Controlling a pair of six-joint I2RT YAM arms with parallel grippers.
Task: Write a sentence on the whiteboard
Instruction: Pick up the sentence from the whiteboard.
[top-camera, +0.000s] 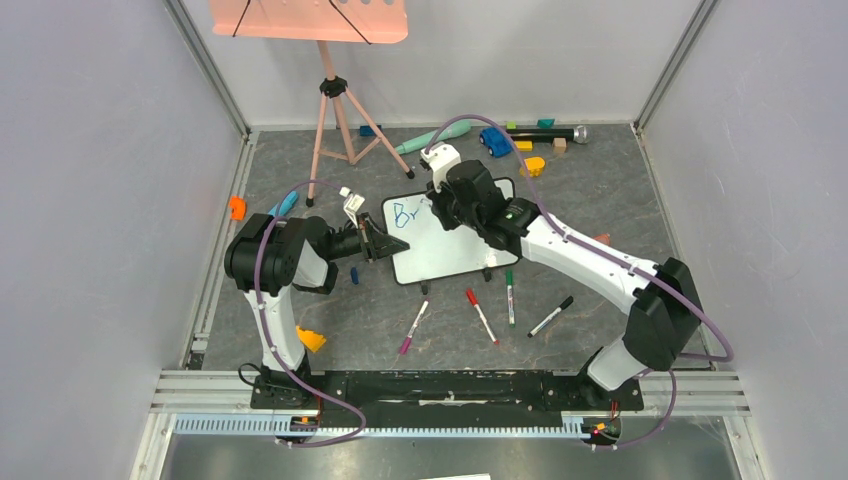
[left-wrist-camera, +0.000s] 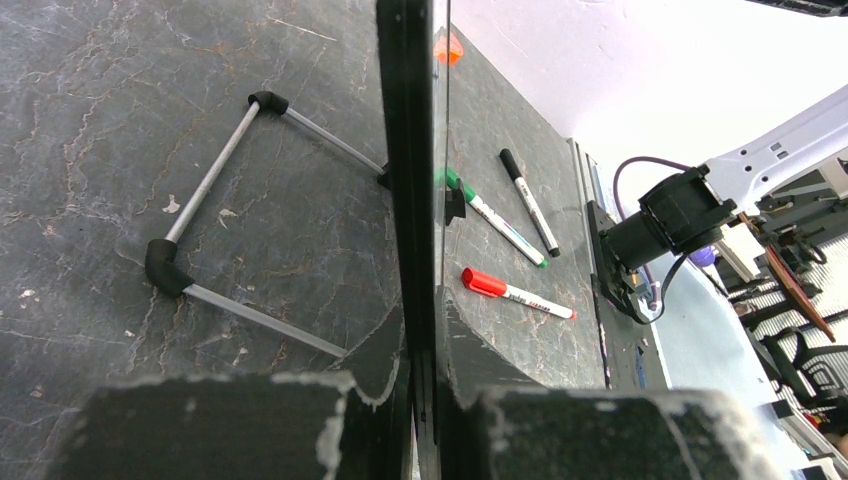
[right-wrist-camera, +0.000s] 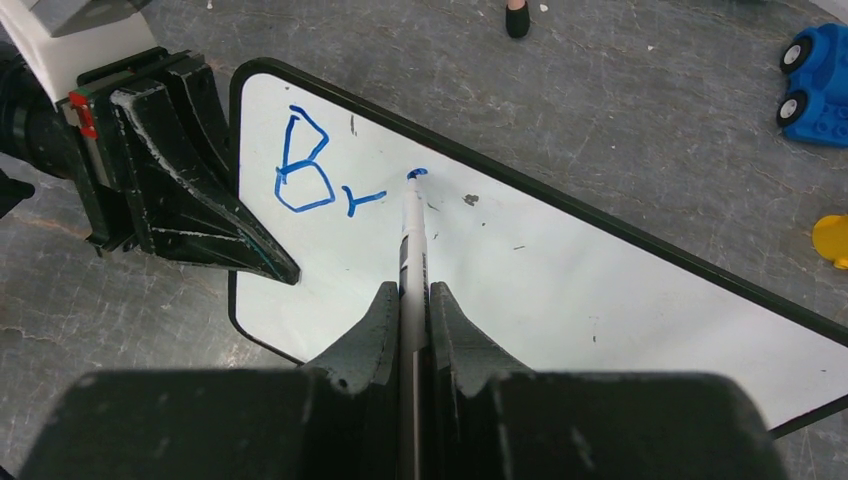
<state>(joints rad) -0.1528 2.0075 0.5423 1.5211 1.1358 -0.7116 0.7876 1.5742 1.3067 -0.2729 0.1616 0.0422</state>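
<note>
Right tool is closed tight on a marker, its fingers pressing on both sides of the barrel. The blue tip of the marker touches the board, a little to the right of the letters and slightly higher. Of the sentence only "Br" is written, in blue, near the upper left corner of the board.

Left tool is closed on the left edge of the board. In its own camera the thin black frame runs straight up between the two fingers.

The board sits near the middle of the worktop, turned a bit, and its two black feet point toward the arms. It does not lie flat, it leans.

Four more markers lie on the worktop just in front of the board, all apart from each other: a purple marker, a red marker, a green marker and a black marker. By the far wall stands a pink music stand.
</note>
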